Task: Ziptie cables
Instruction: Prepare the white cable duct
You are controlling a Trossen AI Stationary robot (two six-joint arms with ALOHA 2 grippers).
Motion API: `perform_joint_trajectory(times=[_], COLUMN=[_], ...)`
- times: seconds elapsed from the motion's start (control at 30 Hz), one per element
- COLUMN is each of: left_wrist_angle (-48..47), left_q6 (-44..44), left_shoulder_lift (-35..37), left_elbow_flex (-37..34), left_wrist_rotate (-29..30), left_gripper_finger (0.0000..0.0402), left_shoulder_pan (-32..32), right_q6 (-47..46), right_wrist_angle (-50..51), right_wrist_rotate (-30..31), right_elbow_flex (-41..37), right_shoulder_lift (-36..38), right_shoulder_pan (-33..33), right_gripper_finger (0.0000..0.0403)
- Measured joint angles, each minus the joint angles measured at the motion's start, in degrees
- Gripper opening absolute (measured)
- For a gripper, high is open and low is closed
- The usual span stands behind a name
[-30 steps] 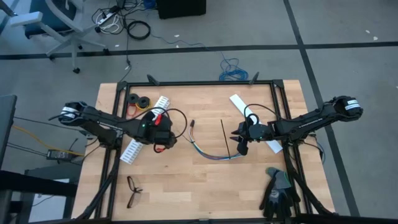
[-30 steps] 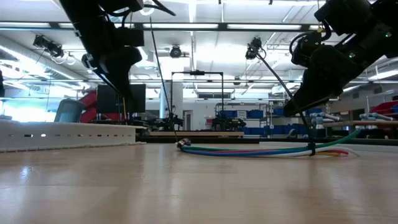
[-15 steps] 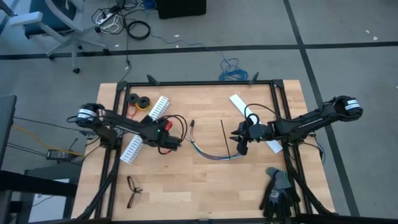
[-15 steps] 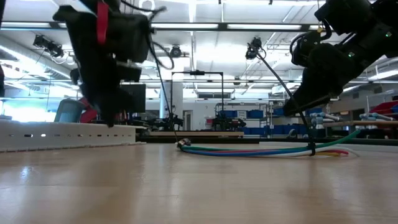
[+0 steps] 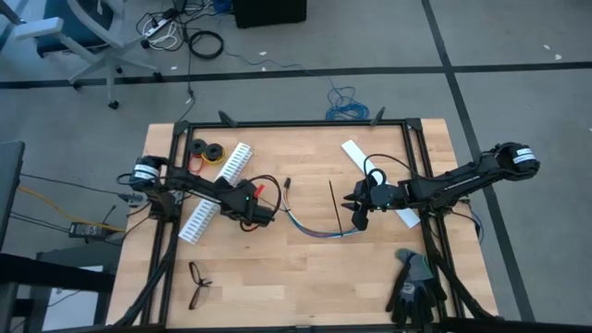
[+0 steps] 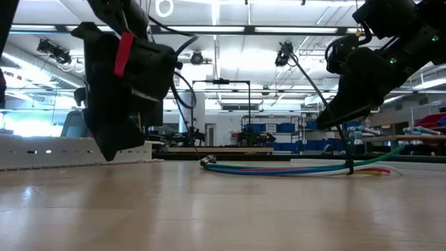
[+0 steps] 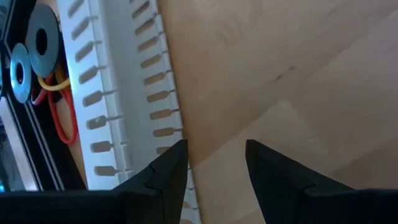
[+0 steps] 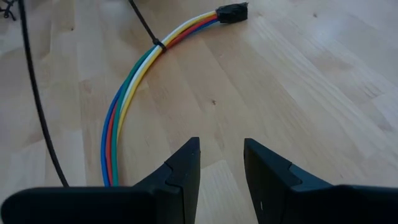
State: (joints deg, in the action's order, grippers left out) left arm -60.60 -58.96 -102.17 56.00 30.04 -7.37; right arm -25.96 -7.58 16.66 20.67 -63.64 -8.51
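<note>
The cables (image 5: 314, 228) lie curved at mid-table, one ziptie (image 8: 155, 43) already cinched near their taped end. Right gripper (image 5: 359, 220) hovers at the other end, fingers slightly parted, empty; left gripper (image 5: 267, 211) is near the first, parted, empty. A second tie is already looped around the cables near the other end

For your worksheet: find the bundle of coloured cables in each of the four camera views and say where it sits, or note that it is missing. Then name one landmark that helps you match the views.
High view: the cables curve across the table's middle, between the two grippers.
Low view: they lie flat on the tabletop, right of centre.
Left wrist view: not in it.
Right wrist view: they arc from the upper middle down to the lower left.
Shared landmark: a black ziptie around the bundle, also visible in the low view.
</note>
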Motion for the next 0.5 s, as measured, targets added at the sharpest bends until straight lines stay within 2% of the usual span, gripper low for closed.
perform_joint_trajectory(times=[0.13,0.27,0.4,0.5], left_wrist_angle=[-1.6,-7.1,-12.3,-12.7], left_q6=[0.6,0.9,-1.7,-2.8], left_shoulder_lift=[0.0,0.0,0.0,0.0], left_elbow_flex=[2.9,5.3,5.6,5.1], left_wrist_rotate=[1.0,3.7,5.8,6.0], left_gripper_finger=[0.0172,0.0172,0.0172,0.0172], left_shoulder_pan=[-0.3,-0.3,-0.2,-0.2], right_q6=[-0.1,-0.9,-1.1,-1.1], right_wrist_angle=[0.0,0.0,0.0,0.0], right_wrist_rotate=[0.1,0.1,0.1,0.1], right_elbow_flex=[0.0,0.0,0.0,0.0], right_shoulder_lift=[0.0,0.0,0.0,0.0], right_shoulder_pan=[0.0,0.0,0.0,0.0], right_gripper_finger=[0.0111,0.0111,0.0111,0.0111])
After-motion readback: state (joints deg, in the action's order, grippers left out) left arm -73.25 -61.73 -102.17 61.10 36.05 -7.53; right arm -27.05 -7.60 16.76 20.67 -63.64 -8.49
